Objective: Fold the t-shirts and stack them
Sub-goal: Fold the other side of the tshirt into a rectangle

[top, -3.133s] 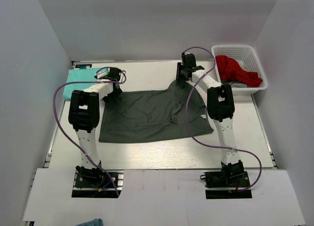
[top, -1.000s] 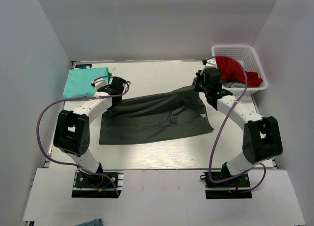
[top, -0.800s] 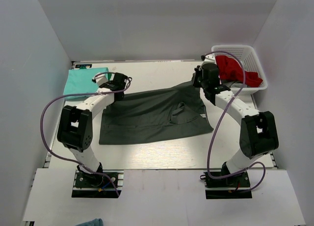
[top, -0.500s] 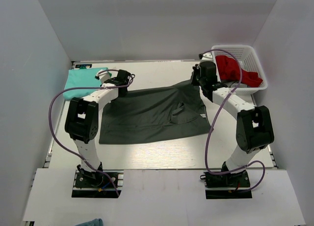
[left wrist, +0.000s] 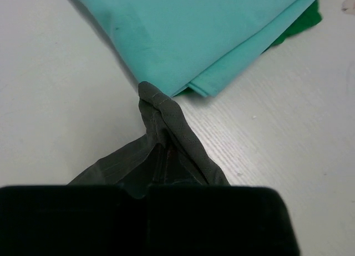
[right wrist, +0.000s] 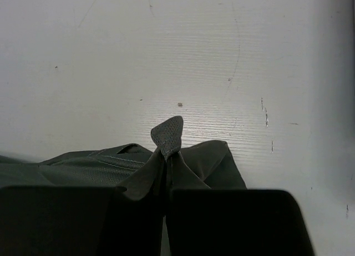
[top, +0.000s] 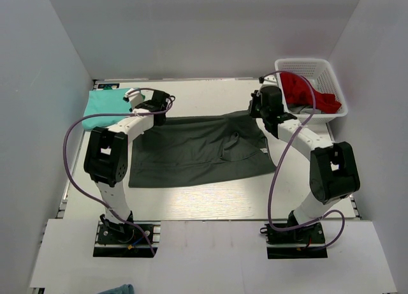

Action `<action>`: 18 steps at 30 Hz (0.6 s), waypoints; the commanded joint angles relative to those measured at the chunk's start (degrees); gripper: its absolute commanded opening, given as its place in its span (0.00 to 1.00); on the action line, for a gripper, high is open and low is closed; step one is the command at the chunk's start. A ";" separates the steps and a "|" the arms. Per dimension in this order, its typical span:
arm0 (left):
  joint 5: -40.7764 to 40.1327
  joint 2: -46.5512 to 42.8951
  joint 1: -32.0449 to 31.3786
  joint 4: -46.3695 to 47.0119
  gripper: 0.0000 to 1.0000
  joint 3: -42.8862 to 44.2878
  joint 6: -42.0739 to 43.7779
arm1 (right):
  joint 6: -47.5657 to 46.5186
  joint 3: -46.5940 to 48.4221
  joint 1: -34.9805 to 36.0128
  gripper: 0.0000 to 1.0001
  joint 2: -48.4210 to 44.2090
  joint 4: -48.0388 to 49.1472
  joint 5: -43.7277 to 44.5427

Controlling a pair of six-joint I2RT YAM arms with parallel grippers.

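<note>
A dark charcoal t-shirt (top: 197, 150) lies spread across the middle of the table. My left gripper (top: 155, 113) is shut on its far left corner (left wrist: 161, 117), and the cloth stands up in a pinched peak. My right gripper (top: 259, 111) is shut on its far right corner (right wrist: 169, 135), which sticks out in the same way. A mint-turquoise t-shirt (top: 105, 106) lies folded at the back left, just beyond the left gripper (left wrist: 150, 190). In the left wrist view its folded edge (left wrist: 194, 39) fills the top. Bare table lies beyond the right gripper (right wrist: 166, 196).
A white basket (top: 310, 62) at the back right holds a red cloth (top: 306, 90), close to the right arm. Something dark green (left wrist: 308, 14) shows under the mint shirt's edge. White walls close in the table on three sides.
Both grippers have lifted the dark shirt's far corners a little above the table. The far edge now lies straighter and the cloth flatter.
</note>
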 commanded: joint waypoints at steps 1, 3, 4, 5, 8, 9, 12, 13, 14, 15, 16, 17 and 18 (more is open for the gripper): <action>-1.50 -3.60 0.45 6.73 0.00 0.13 2.81 | -0.10 4.31 -0.44 0.00 -0.97 2.35 1.10; -1.50 -2.10 0.45 6.12 0.00 0.66 2.81 | -0.36 5.55 -0.26 0.00 0.26 2.88 1.72; -1.50 -1.40 0.45 5.59 0.00 1.53 2.81 | -0.88 5.99 -0.35 0.00 0.79 2.71 2.42; -2.11 -0.26 0.45 5.06 0.00 2.32 2.81 | -1.41 6.95 -0.35 0.00 1.49 2.88 3.30; -2.64 0.80 0.45 2.42 0.00 3.91 1.58 | -3.86 7.14 -0.44 0.00 3.25 6.04 4.45; -2.64 0.80 0.45 2.42 0.00 3.91 1.58 | -4.31 7.40 -0.35 0.00 3.78 7.79 4.36; -3.17 0.19 0.45 2.42 0.00 3.91 1.05 | -5.63 8.89 -0.44 0.00 5.45 7.10 4.19; -3.17 -0.60 0.45 2.42 0.00 3.91 1.05 | -5.46 8.55 -0.35 0.00 5.10 6.67 4.19; -3.17 -0.60 0.45 2.42 0.00 3.91 1.05 | -5.28 7.93 -0.35 0.00 4.84 6.75 4.01; -3.17 -1.30 0.45 2.42 0.00 3.30 1.05 | -5.02 6.88 -0.26 0.00 4.49 7.36 3.66; -3.17 -2.09 0.45 2.42 0.00 2.60 1.05 | -5.10 5.74 -0.35 0.00 3.27 7.71 3.49; -2.65 -2.10 0.45 2.42 0.00 2.07 1.05 | -5.02 5.21 -0.35 0.00 2.73 7.72 2.96; -2.12 -2.97 0.45 2.42 0.00 1.46 1.05 | -5.02 3.81 -0.26 0.00 1.60 7.72 2.87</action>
